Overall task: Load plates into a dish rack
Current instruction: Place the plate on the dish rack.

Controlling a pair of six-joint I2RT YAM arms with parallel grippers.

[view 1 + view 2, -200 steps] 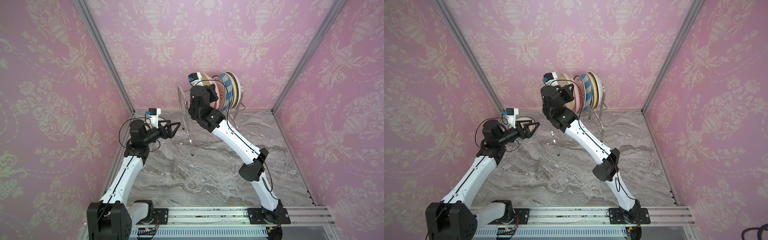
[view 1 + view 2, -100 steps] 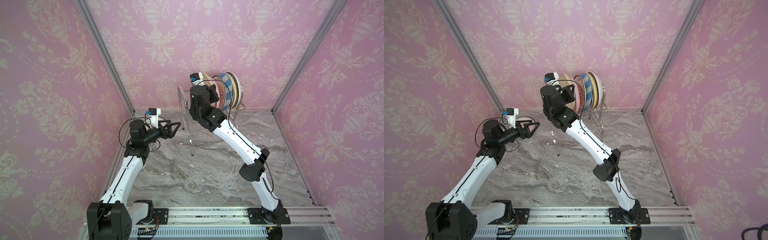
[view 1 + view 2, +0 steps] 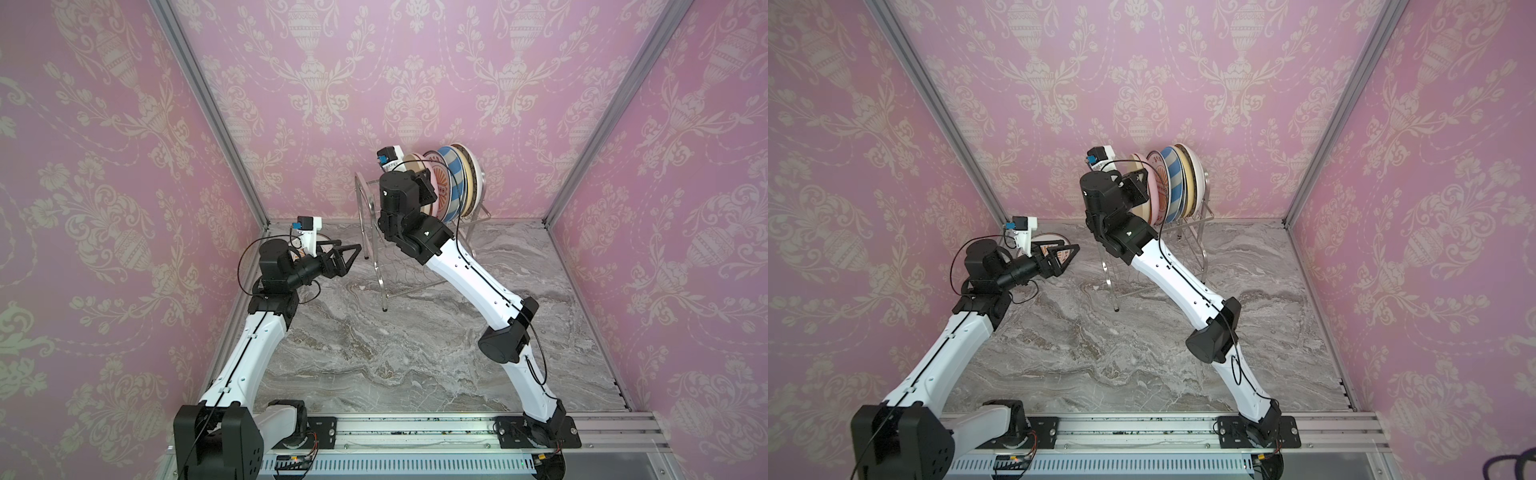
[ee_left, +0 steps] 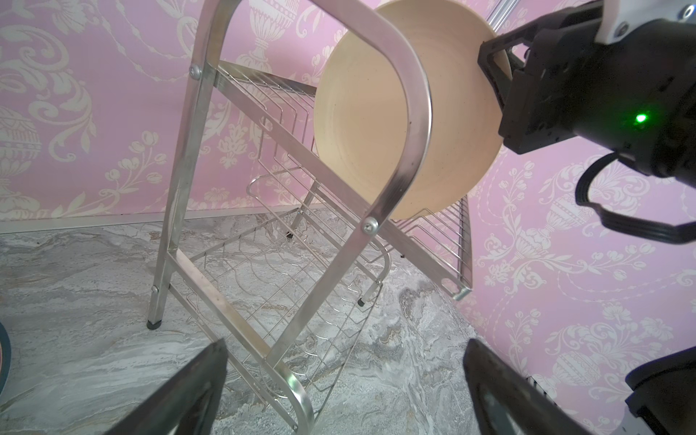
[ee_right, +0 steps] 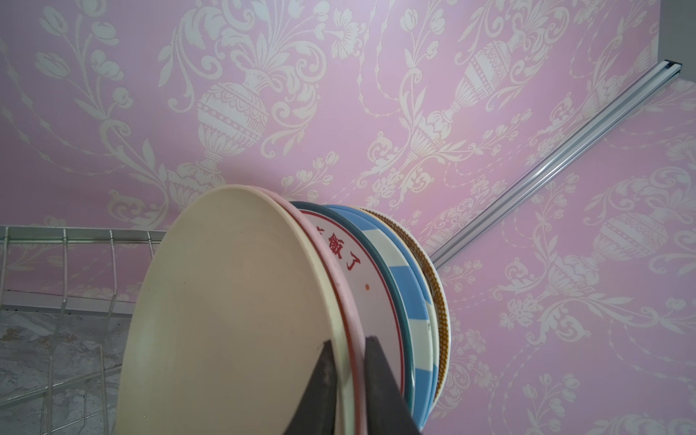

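The chrome dish rack stands at the back of the marble table. Several plates stand upright in its top tier: cream nearest, then pink, a white one with red writing and an orange sunburst, blue-white striped, and others behind. My right gripper sits on the cream plate's rim with its jaws narrow. The pink rim also shows between them. My left gripper hovers open and empty left of the rack's arched side frame.
Another plate lies flat on the table behind my left wrist, mostly hidden. The rack's lower tier holds nothing. Pink patterned walls close in on three sides. The arms' base rail runs along the front edge.
My right gripper has opened slightly at the rack's top tier, staying on the cream plate. The left arm has not moved.
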